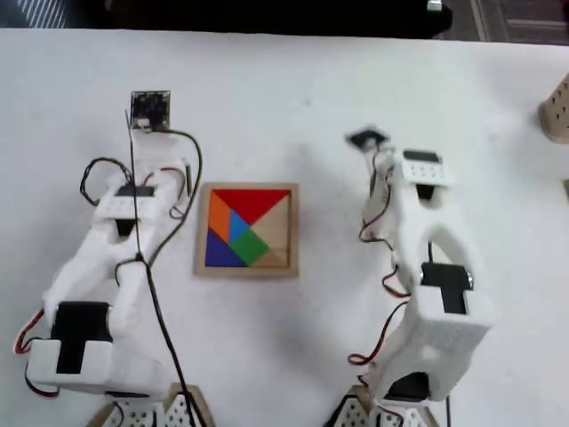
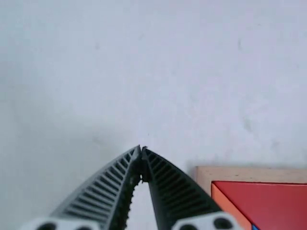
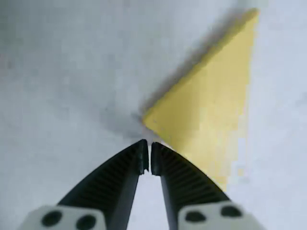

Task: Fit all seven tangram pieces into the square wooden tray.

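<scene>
The square wooden tray [image 1: 246, 267] lies on the white table between the two arms. It holds a red triangle [image 1: 252, 203], an orange piece [image 1: 219, 216], blue pieces [image 1: 224, 249] and a green piece [image 1: 252, 245]; bare wood [image 1: 277, 233] shows along its right side. My left gripper [image 2: 142, 150] is shut and holds nothing, just off the tray's corner [image 2: 204, 172], beside the red triangle [image 2: 268, 201]. My right gripper [image 3: 147, 143] is shut too, its tips next to a corner of a yellow triangle [image 3: 211, 110] lying flat on the table.
The left arm [image 1: 116, 240] with its black cable [image 1: 151, 267] stands left of the tray, the right arm [image 1: 431, 267] to the right. A pale wooden object [image 1: 556, 111] sits at the table's right edge. Open white table lies behind the tray.
</scene>
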Available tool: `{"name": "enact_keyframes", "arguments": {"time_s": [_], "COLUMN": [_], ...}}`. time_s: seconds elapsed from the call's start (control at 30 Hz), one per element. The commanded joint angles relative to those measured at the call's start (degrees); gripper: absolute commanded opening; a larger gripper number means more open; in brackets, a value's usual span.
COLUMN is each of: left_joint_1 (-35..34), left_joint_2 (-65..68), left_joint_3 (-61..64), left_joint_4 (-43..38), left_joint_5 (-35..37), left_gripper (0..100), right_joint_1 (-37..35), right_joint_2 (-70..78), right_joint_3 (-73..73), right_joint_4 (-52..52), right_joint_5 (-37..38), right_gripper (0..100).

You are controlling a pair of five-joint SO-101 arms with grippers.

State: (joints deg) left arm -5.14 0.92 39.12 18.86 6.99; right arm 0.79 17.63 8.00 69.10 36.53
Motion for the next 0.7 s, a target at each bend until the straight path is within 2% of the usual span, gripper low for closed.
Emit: {"name": "enact_keyframes", "arguments": {"time_s": [0.0, 0.27, 0.33, 0.5, 0.67], "left_joint_1": [-0.31, -0.31, -0.31, -0.22, -0.22], "left_joint_2": [-0.84, -0.84, -0.84, -0.84, -0.84], "left_joint_3": [-3.69, -3.69, -3.78, -3.78, -3.78], "left_joint_4": [-1.05, -1.05, -1.05, -1.05, -1.05], "left_joint_5": [-0.53, -0.53, -0.53, -0.53, -0.53], "left_gripper": [2, 2, 2, 2, 2], "right_joint_1": [-0.66, 0.57, 0.66, -0.66, -4.62], "right_joint_2": [-0.75, -0.75, -0.75, -0.4, -0.66], "right_joint_3": [-7.82, -10.81, -10.73, -10.64, -4.57], "right_joint_4": [2.07, 7.34, 8.13, 7.87, 2.95], "right_joint_5": [-1.05, -0.88, -1.14, -4.22, -4.48], "right_gripper": [2.2, 2.6, 6.8, 26.9, 29.8]}}
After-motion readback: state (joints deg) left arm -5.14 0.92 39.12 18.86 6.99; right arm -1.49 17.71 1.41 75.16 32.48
